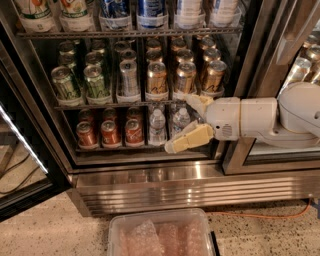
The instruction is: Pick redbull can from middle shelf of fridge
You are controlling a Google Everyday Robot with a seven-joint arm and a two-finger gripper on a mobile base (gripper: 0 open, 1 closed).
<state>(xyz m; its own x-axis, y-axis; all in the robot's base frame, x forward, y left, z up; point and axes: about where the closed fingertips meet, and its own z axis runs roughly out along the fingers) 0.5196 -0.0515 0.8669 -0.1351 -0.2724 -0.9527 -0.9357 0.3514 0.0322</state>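
Note:
The fridge [150, 185] stands with its door swung open to the left. The redbull can [128, 78], slim and silver, stands at the front of the middle shelf [107, 105], between green cans [95, 81] on its left and gold cans [157, 78] on its right. My gripper [180, 123] is open and empty, its cream fingers [189, 139] spread one above the other. It reaches in from the right, in front of the water bottles on the shelf below. It is lower than the redbull can and to its right, just under the gold cans.
Red cans [109, 133] and water bottles [157, 125] fill the lower shelf, large bottles [114, 11] the top one. The glass door [22, 165] hangs open at the left. A neighbouring cooler [302, 67] is at the right. A plastic container [160, 234] sits on the floor below.

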